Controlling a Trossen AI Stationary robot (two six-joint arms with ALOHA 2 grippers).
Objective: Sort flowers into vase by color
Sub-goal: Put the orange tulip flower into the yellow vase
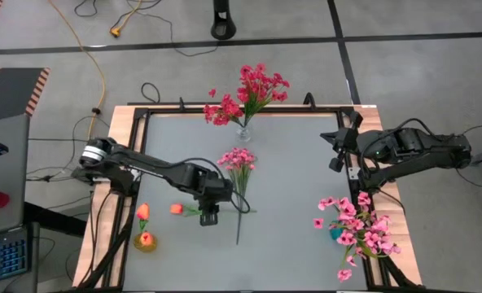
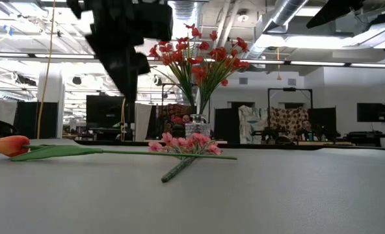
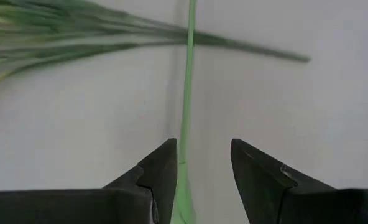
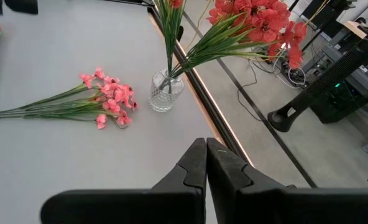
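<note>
High view shows your left gripper (image 1: 209,216) hanging low over the grey table (image 1: 306,171) at lower centre of the frame, right above the green stem of the orange tulip (image 1: 177,209), whose bud lies just to its left. From the left wrist, the fingers (image 3: 162,171) stand spread with the tulip stem (image 3: 186,124) running up between them, closer to one finger than the other; nothing is pinched yet.

Just to the right, the loose pink spray (image 1: 238,158) lies flat in mid-table, its stems trailing toward the bottom of the frame and crossing the tulip's. Red flowers already stand in the glass vase (image 1: 243,133) at top centre. More orange buds sit in the small vase (image 1: 145,241) at lower left, and a pink bunch (image 1: 357,228) fills the lower right.

Your right gripper (image 4: 206,163) waits at the right edge of the table, fingers pressed together on nothing.

My read on handling: that tulip is light, and the thin stem looks bendy and slick. Take it on the stem close behind the bud, so the head doesn't droop or swing, and keep clear of the crossing pink stems.
</note>
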